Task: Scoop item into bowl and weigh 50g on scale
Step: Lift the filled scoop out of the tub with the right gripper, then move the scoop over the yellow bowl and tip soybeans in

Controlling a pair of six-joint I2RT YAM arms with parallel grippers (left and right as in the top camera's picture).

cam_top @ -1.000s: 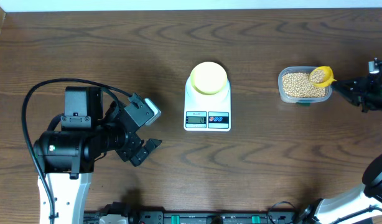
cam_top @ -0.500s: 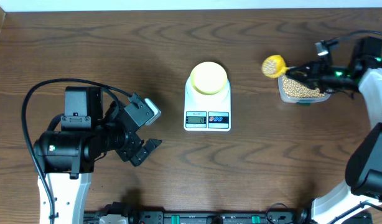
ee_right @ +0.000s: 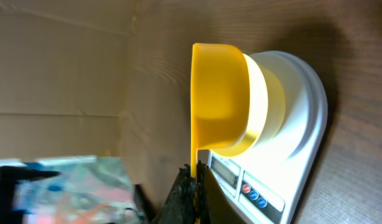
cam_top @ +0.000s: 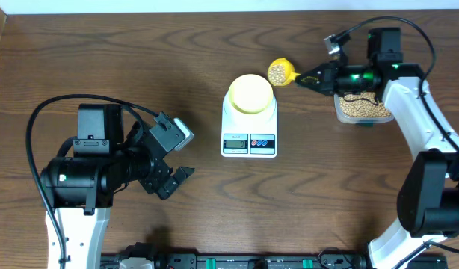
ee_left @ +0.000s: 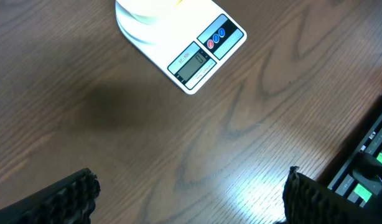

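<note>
Our right jaws pinch the scoop [cam_top: 289, 72] by its handle, and its beans [cam_top: 277, 72] hang just beside the bowl [cam_top: 250, 93] on the scale [cam_top: 249, 127]. That arm partly hides the tub [cam_top: 362, 109], which seemingly holds more beans. Our left jaws gape wide above the counter [cam_top: 214, 209].

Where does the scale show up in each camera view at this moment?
Overhead: scale at the table's centre, display facing the bottom edge.
Left wrist: scale at top centre, turned diagonally.
Right wrist: scale at right, seen sideways, behind the yellow scoop.
Shared landmark: the pale bowl on its platform.
</note>
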